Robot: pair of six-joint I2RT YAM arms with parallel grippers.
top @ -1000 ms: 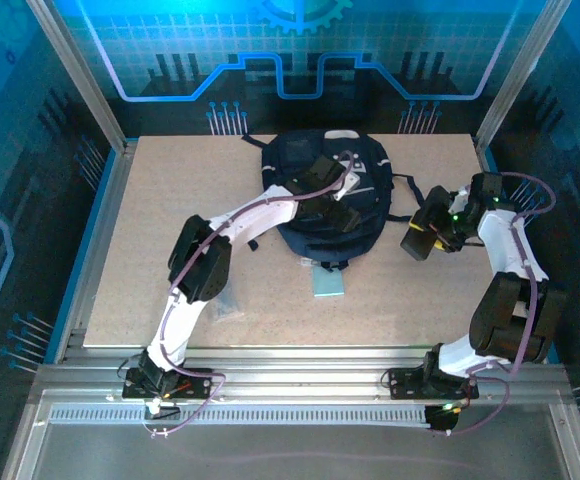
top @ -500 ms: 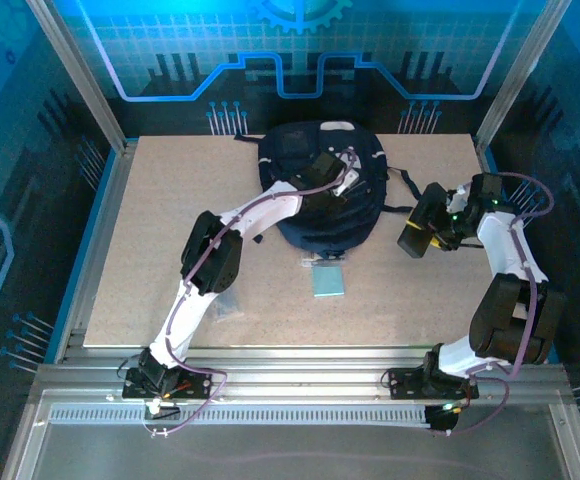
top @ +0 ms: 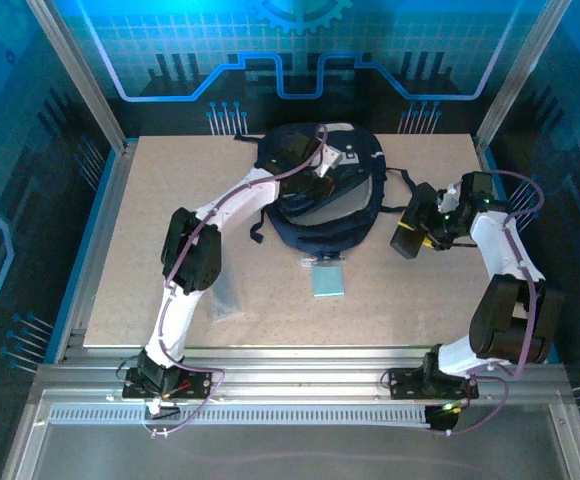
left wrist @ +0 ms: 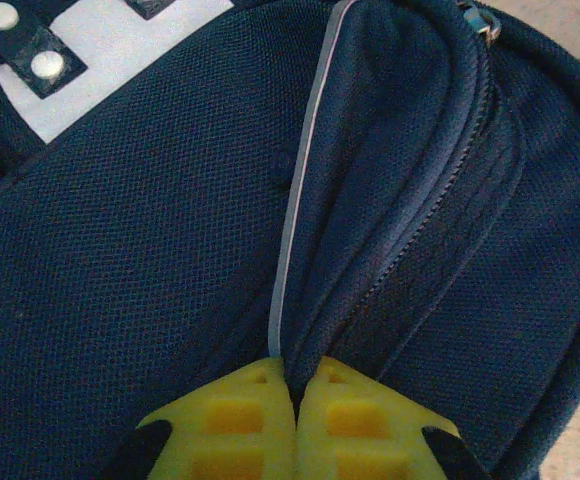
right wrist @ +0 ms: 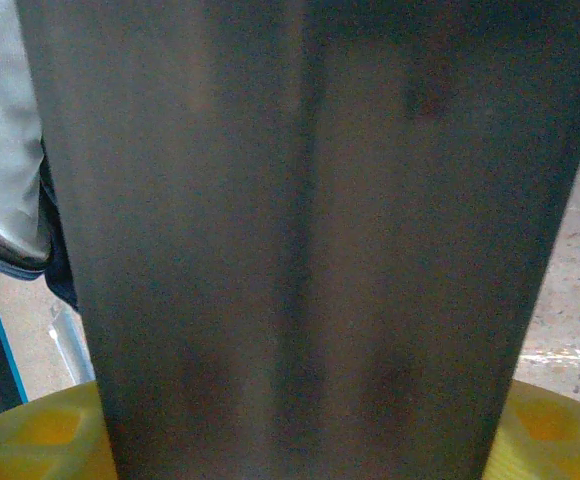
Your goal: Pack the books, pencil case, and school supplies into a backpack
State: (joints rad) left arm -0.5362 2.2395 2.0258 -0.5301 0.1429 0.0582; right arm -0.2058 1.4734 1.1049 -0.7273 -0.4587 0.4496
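Navy backpack (left wrist: 120, 280), white patch (left wrist: 120, 50), light-blue pad (top: 328, 283), speckled beige table (top: 150, 220)

Navy backpack (top: 355, 215) with white patches lies flat at the far middle of the desk (top: 145, 200), a grey-piped seam pinched in the left claw (left wrist: 295, 395). The dark matte pencil case (right wrist: 300, 230) is clamped in the right claw (right wrist: 300, 445), just right of the bag. Light-blue pad (top: 328, 283) lies flat just on the near side of the backpack. Translucent grey strip (top: 223, 298) lies nearer and to the left.
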